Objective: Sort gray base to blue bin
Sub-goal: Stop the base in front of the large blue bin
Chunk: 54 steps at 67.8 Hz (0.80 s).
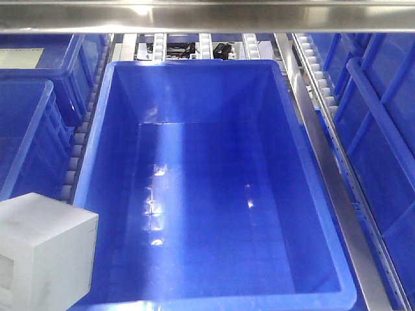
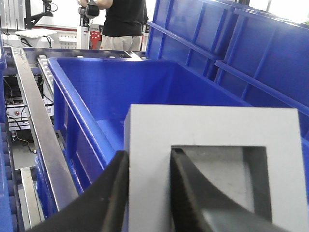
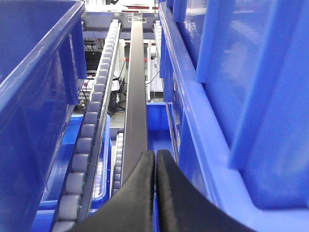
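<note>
While your left end effector [image 2: 148,162] pinched the gray base [image 2: 212,125] by one recess wall, you needed it further forward over the blue bin [image 2: 96,65] before releasing.

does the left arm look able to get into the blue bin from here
Probably yes: its fingers hold the gray base at a near corner of the blue bin, whose open top looks unobstructed.

The blue bin [image 1: 194,97] occupies the centre, its open top facing the camera. The gray base [image 1: 45,249], at eight o'clock, overlaps its left rim.
</note>
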### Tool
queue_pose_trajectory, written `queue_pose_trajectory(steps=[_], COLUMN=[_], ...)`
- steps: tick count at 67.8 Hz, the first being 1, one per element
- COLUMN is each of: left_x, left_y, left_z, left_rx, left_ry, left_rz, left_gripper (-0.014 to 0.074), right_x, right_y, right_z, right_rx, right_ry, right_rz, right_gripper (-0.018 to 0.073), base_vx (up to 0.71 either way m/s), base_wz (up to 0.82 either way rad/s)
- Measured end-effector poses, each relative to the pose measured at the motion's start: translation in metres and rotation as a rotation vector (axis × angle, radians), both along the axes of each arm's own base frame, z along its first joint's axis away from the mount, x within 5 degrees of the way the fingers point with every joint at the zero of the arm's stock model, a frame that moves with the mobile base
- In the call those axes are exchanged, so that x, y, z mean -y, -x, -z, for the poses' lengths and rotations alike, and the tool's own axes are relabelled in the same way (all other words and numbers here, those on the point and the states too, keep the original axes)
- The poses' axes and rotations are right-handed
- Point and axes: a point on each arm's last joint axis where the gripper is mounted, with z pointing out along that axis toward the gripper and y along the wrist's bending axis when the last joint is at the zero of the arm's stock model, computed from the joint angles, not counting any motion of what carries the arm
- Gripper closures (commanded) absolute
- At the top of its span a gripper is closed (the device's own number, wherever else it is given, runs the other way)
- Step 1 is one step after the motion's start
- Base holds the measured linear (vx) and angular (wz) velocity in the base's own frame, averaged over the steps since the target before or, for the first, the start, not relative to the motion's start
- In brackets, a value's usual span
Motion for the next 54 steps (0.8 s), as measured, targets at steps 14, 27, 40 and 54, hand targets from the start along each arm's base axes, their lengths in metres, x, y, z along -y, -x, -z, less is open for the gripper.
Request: queue_pose_trajectory(steps=[14,27,40,54], left_x=[0.0,0.0,0.0,0.0], left_y=[0.0,0.0,0.0,0.0], left_z=[0.0,0.0,0.0,0.0], left_rx=[0.0,0.0,0.0,0.0], left_ry=[0.0,0.0,0.0,0.0], left_rz=[0.0,0.0,0.0,0.0], left_gripper=[0.0603,0.0603,0.0603,0.0603], right_x=[0.0,0.0,0.0,0.0], right_y=[0.0,0.0,0.0,0.0], right_z=[0.0,0.0,0.0,0.0], right_rx=[0.0,0.0,0.0,0.0], right_ry=[0.0,0.0,0.0,0.0], right_rz=[0.0,0.0,0.0,0.0], right_gripper=[0.0564,0.0564,0.0564,0.0564], base_vx=[0.06,0.05,0.04,0.02], base_wz=[-0.01,-0.01,0.0,0.0])
